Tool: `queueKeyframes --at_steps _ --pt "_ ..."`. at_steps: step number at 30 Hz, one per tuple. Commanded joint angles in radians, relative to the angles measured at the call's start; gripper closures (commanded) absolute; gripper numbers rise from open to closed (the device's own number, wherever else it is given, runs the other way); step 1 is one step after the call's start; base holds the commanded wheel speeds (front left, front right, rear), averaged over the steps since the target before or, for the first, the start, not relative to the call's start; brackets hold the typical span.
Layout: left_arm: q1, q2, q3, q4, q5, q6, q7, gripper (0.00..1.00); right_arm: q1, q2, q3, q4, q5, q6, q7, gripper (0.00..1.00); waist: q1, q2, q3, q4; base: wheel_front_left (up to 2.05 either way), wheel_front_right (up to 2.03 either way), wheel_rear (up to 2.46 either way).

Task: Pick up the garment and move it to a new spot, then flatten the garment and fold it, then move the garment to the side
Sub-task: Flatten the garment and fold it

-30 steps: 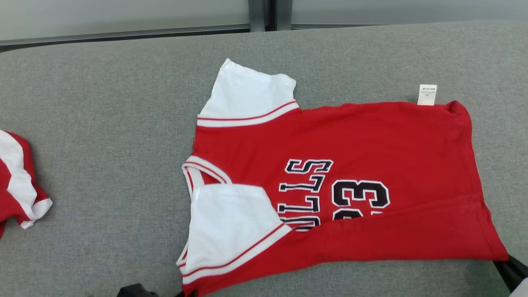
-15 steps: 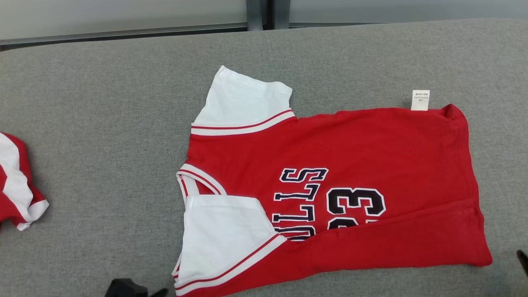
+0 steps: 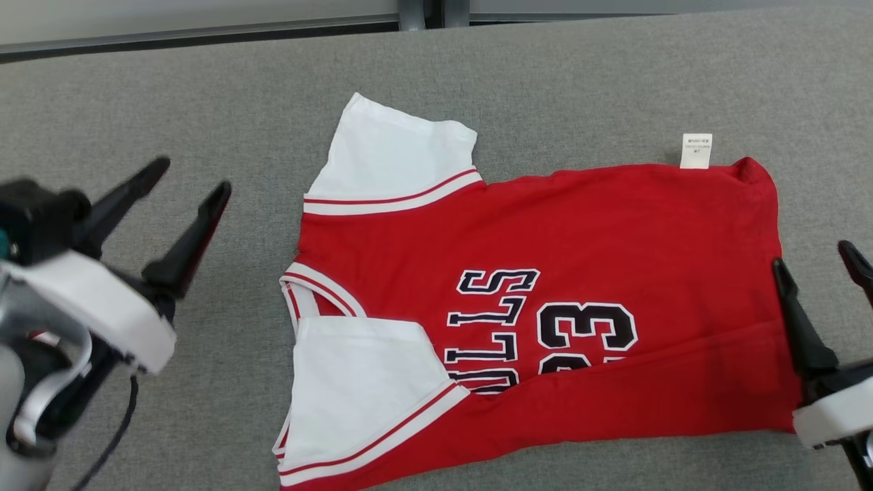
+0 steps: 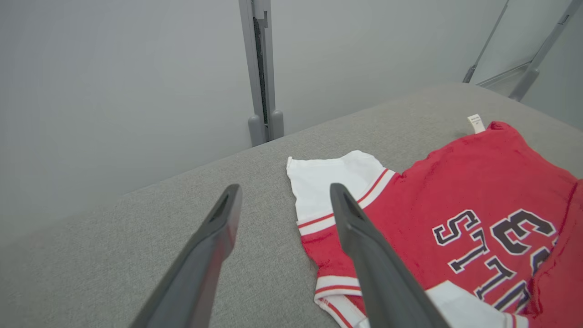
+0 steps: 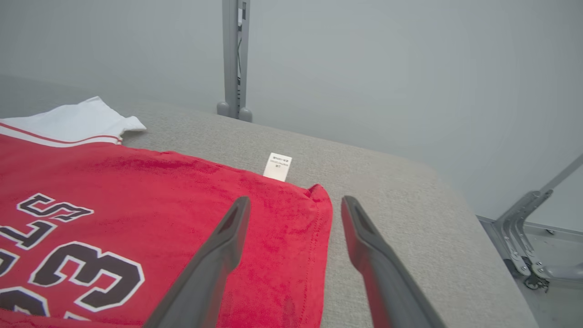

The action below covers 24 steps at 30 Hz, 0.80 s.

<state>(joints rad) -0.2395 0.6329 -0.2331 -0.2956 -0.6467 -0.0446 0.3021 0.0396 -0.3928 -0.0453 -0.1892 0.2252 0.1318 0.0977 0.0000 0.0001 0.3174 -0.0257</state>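
Garment [image 3: 614, 225] flat on grey pad [image 3: 204, 102], near edge prob. folded over; L jaws, R jaws spread wide, empty.

One red garment [image 3: 580, 225] lies on one grey table [image 3: 204, 88]. It carries two white sleeves [image 3: 395, 157], one at eleven o'clock from the head view's middle and the other sleeve [image 3: 354, 382] at seven o'clock. One white label [image 3: 696, 150] is at two o'clock. There are two grippers, the left gripper [image 3: 194, 174] at nine o'clock and the right gripper [image 3: 811, 254] at three o'clock. Each has two dark fingers [image 3: 189, 235], four in all. One grey post [image 3: 411, 8] stands at twelve o'clock.
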Motion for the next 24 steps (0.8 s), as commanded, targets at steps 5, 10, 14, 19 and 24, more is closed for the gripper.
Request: queueKeyframes --at_steps 5,10,14,19,24 --pt "-0.343 -0.043 -0.073 0.23 -0.062 -0.067 0.085 0.0 -0.13 0.029 0.109 0.087 -0.022 -0.002 -0.081 0.0 0.0 -0.0001 0.067 -0.022 0.0 0.0 0.0" --pt "-0.605 -0.067 -0.192 0.42 -0.097 -0.085 0.234 0.0 -0.197 0.031 0.157 0.145 -0.025 -0.002 -0.118 0.0 0.0 -0.0001 0.143 -0.05 0.0 0.0 0.0" --pt "-0.791 -0.078 -0.3 0.546 -0.117 -0.085 0.343 0.0 -0.238 0.04 0.178 0.188 -0.03 -0.002 -0.146 0.0 0.0 -0.0001 0.206 -0.082 0.0 0.0 0.0" --pt "-0.901 -0.066 -0.404 0.649 -0.129 -0.086 0.411 0.0 -0.274 0.055 0.203 0.221 -0.03 -0.002 -0.172 0.0 0.0 -0.0001 0.248 -0.117 0.0 0.0 0.0" --pt "-0.971 -0.051 -0.473 0.711 -0.156 -0.086 0.447 0.0 -0.306 0.073 0.24 0.261 -0.032 -0.002 -0.198 0.0 0.0 -0.0001 0.278 -0.15 0.0 0.0 0.0"
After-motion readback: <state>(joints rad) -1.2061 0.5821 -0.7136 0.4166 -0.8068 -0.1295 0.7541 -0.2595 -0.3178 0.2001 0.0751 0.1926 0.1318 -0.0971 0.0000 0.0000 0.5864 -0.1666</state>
